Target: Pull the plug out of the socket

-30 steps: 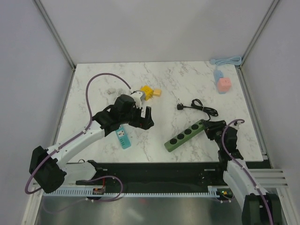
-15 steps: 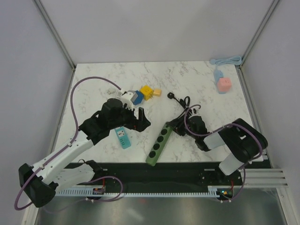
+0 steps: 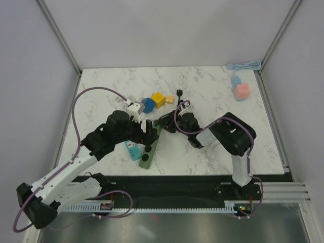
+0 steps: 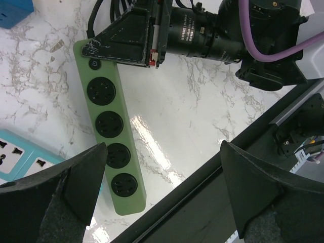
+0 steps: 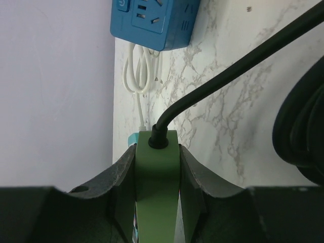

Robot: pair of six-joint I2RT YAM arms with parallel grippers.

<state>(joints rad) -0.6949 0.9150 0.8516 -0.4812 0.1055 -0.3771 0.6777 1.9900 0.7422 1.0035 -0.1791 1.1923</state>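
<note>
A green power strip (image 3: 148, 148) lies on the marble table, its four sockets empty in the left wrist view (image 4: 107, 126). My right gripper (image 3: 162, 125) is shut on the strip's cable end (image 5: 157, 172), where the black cable (image 5: 223, 81) comes out. The cable's black plug (image 3: 179, 92) lies loose on the table behind. My left gripper (image 3: 147, 132) is open and empty, high above the strip; in its own view (image 4: 162, 195) the fingers (image 4: 55, 200) stand wide apart over the strip's free end.
A teal power strip (image 3: 132, 150) lies left of the green one. A blue socket cube (image 3: 148, 105) with a coiled white cable (image 5: 142, 58), a yellow cube (image 3: 159, 99) and a small orange block (image 3: 170, 99) sit behind. A pink cube and a blue power strip are far right.
My right gripper has dragged the green strip left across the table, turning it nearly lengthwise beside the teal strip. My left gripper has drawn back slightly and now hangs over the strip.
</note>
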